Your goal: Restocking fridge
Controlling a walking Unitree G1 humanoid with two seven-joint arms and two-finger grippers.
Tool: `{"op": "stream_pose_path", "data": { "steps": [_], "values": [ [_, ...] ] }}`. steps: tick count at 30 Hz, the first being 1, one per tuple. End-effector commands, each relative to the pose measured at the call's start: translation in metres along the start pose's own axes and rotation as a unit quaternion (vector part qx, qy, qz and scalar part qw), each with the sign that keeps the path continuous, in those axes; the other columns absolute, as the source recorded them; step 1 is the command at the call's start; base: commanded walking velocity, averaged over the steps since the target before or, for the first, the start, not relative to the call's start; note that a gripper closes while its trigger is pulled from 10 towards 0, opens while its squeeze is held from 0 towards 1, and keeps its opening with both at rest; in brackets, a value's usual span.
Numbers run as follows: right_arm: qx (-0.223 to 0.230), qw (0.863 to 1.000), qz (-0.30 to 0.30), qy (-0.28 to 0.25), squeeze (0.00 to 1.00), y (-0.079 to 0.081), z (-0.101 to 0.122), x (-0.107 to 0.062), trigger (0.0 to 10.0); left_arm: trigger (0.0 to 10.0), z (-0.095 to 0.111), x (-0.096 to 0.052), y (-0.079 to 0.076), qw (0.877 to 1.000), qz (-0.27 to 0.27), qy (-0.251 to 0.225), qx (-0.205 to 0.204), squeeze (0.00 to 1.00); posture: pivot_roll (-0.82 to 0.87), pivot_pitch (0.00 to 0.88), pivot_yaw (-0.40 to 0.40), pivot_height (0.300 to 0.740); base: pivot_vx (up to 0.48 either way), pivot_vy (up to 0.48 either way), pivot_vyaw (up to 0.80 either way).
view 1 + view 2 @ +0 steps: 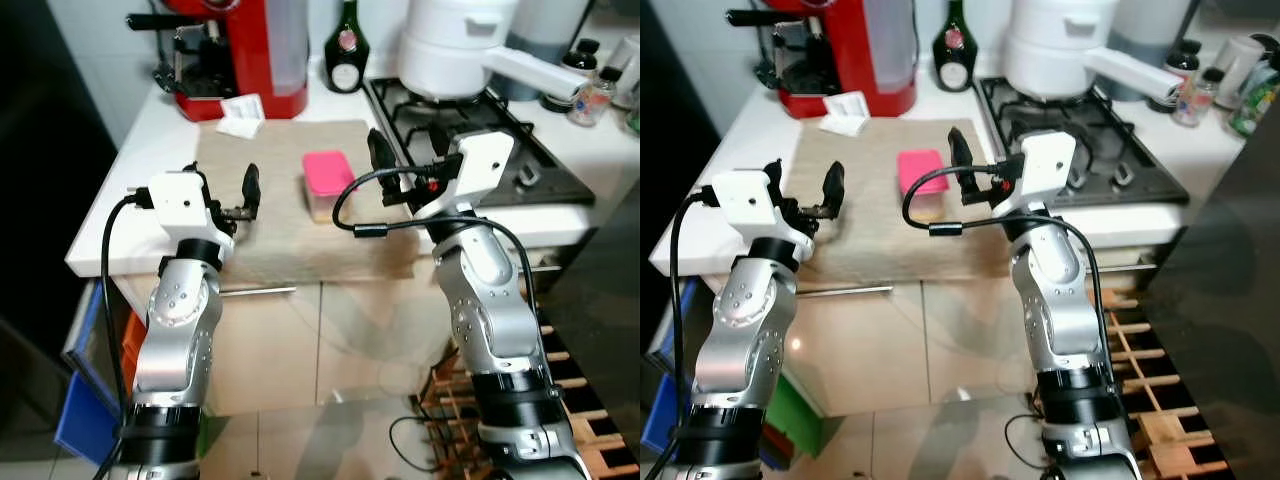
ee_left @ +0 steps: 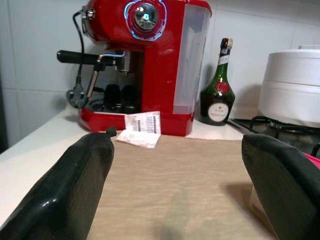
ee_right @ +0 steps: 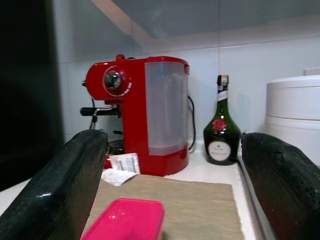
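Observation:
A small container with a pink lid stands on a beige mat on the white counter. My left gripper hovers over the mat's left part, level with the container and to its left. It is open, fingers wide apart with nothing between them. My right gripper is held just right of the container, above the counter's front, also open and empty. The right wrist view looks past the pink lid, which lies low between the fingers and a little ahead of them.
A red coffee machine and a dark green bottle stand at the back, with a paper slip before the machine. A white pot sits on the gas hob. Below are tiled floor, blue crates and a wooden rack.

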State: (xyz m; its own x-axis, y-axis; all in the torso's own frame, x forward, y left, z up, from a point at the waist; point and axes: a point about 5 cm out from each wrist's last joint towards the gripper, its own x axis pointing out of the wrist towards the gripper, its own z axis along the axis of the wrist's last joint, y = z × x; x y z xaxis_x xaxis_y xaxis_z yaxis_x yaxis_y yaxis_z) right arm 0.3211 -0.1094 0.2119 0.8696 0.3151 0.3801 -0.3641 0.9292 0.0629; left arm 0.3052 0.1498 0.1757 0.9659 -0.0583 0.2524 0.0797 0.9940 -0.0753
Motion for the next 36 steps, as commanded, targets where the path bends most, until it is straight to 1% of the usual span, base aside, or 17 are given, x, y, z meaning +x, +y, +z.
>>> {"op": "stream_pose_path", "data": {
  "steps": [1,2,3,4,9,11,14,17,21,23,24,25,28,30,33,35,36],
  "values": [
    [-0.001,1.0,-0.007,0.007,0.0,-0.005,0.0,0.001,10.0,10.0,0.005,0.001,-0.002,1.0,-0.009,-0.006,0.005,0.0,0.01,0.0,0.043,0.74,0.0,0.469,0.0],
    [-0.005,1.0,-0.013,0.018,0.0,-0.007,-0.003,-0.001,10.0,10.0,0.005,0.002,-0.001,1.0,-0.004,-0.004,0.02,0.0,0.01,0.0,0.042,0.74,0.0,0.0,0.0],
    [-0.005,1.0,-0.013,0.018,0.0,-0.007,-0.003,-0.001,10.0,10.0,0.005,0.002,-0.001,1.0,-0.004,-0.004,0.02,0.0,0.01,0.0,0.042,0.74,0.0,0.0,0.0],
    [-0.006,1.0,-0.015,0.02,0.0,-0.008,-0.004,-0.001,10.0,10.0,0.005,0.003,-0.001,1.0,-0.003,-0.003,0.029,0.0,0.01,0.0,0.042,0.74,0.0,0.0,0.0],
    [-0.014,0.998,-0.031,0.051,0.0,-0.014,-0.015,-0.002,10.0,10.0,0.004,0.003,-0.001,1.0,-0.005,0.004,0.022,0.0,0.01,0.0,0.048,0.74,0.0,0.0,0.0],
    [-0.011,0.996,-0.046,0.072,0.0,-0.019,-0.022,0.002,10.0,10.0,0.004,0.004,-0.001,1.0,-0.008,0.006,0.02,0.0,0.01,0.0,0.049,0.74,0.0,0.0,0.0],
    [-0.01,0.995,-0.058,0.082,0.0,-0.023,-0.026,0.005,10.0,10.0,0.003,0.004,-0.002,1.0,-0.009,0.008,0.021,0.0,0.02,0.0,0.047,0.74,0.0,0.0,0.0],
    [-0.032,0.994,-0.069,0.082,0.0,-0.027,-0.025,0.013,10.0,10.0,0.004,0.005,-0.001,1.0,-0.008,0.009,0.021,0.0,0.03,0.0,0.045,0.74,0.0,0.0,0.0],
    [-0.034,0.993,-0.072,0.084,0.0,-0.027,-0.027,0.02,10.0,10.0,0.004,0.004,-0.001,1.0,-0.008,0.009,0.02,0.0,0.03,0.0,0.045,0.74,0.0,0.0,0.0],
    [-0.025,0.994,-0.067,0.083,0.0,-0.024,-0.027,0.026,10.0,10.0,0.004,0.003,0.0,1.0,-0.007,0.01,0.021,0.0,0.04,0.0,0.043,0.74,0.0,0.0,0.0],
    [-0.025,0.994,-0.067,0.083,0.0,-0.024,-0.027,0.026,10.0,10.0,0.004,0.003,0.0,1.0,-0.007,0.01,0.021,0.0,0.04,0.0,0.043,0.74,0.0,0.0,0.0],
    [-0.005,0.995,-0.063,0.082,0.0,-0.019,-0.026,0.033,10.0,10.0,0.005,0.002,0.0,1.0,-0.007,0.01,0.022,0.0,0.05,0.0,0.04,0.74,0.0,0.0,0.0],
    [0.016,0.995,-0.055,0.08,0.0,-0.011,-0.023,0.038,10.0,10.0,0.006,0.0,0.001,1.0,-0.006,0.01,0.024,0.0,0.06,0.0,0.036,0.74,0.0,0.0,0.0],
    [0.016,0.995,-0.052,0.079,0.0,-0.008,-0.021,0.04,10.0,10.0,0.006,0.0,0.002,1.0,-0.005,0.01,0.025,0.0,0.06,0.0,0.033,0.74,0.0,0.0,0.0],
    [0.019,0.997,-0.031,0.066,0.0,0.009,-0.01,0.04,10.0,10.0,0.007,-0.002,0.005,1.0,0.0,0.011,0.027,0.0,0.07,0.0,0.028,0.74,0.0,0.0,0.0],
    [0.016,0.998,-0.024,0.064,0.0,0.015,-0.008,0.038,10.0,10.0,0.007,-0.002,0.004,1.0,0.0,0.011,0.027,0.0,0.07,0.0,0.027,0.74,0.0,0.0,0.0],
    [0.014,0.997,-0.023,0.073,0.0,0.018,-0.01,0.034,10.0,10.0,0.007,-0.003,0.004,1.0,0.0,0.012,0.027,0.0,0.07,0.0,0.027,0.74,0.0,0.0,0.0]
  ]
}}
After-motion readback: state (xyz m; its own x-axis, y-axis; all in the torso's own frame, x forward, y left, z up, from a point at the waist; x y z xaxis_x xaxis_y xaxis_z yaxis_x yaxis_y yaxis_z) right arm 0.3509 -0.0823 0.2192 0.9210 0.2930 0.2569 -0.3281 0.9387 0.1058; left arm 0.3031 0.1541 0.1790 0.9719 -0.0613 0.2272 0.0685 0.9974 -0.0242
